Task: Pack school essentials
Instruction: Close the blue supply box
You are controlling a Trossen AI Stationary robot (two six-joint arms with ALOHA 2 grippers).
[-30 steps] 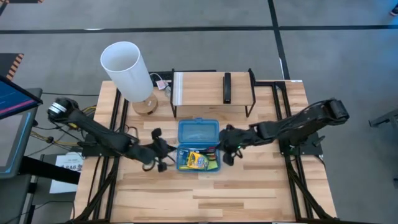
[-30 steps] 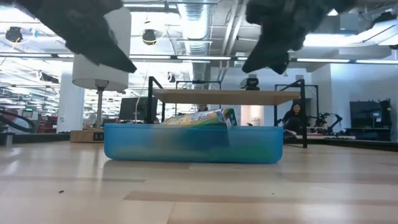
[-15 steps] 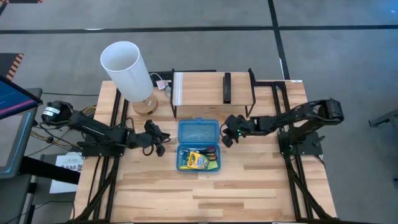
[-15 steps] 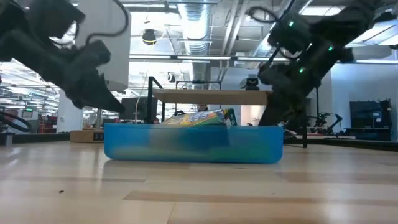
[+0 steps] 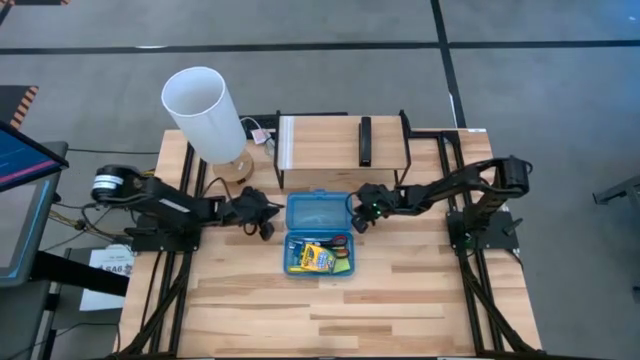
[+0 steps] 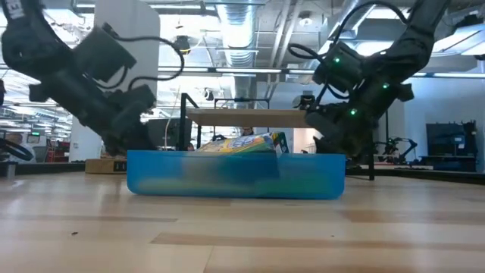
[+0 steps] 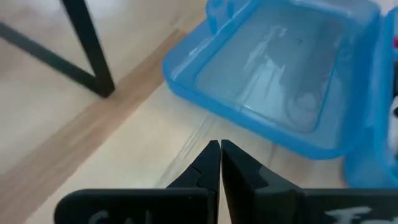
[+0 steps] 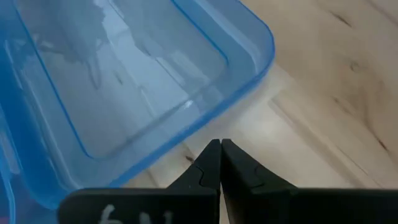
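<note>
The blue translucent case lies open mid-table, its empty lid toward the far side. Its base holds the school essentials: a green-yellow crayon box, red-handled scissors and a green pad. My left gripper is shut and low over the table, just off the lid's left edge. My right gripper is shut too, just off the lid's right corner. Bare table shows between each pair of fingertips and the lid.
A lamp with a white shade stands at the far left. A wooden shelf on black legs stands behind the case and carries a black bar. One shelf leg is close to my left gripper. The near half of the table is bare wood.
Both grippers have come down and gone toward the table's far edge, from beside the filled base to beside the lid, rolling a little as they went. Both have stayed shut. The case and its contents have kept still.
</note>
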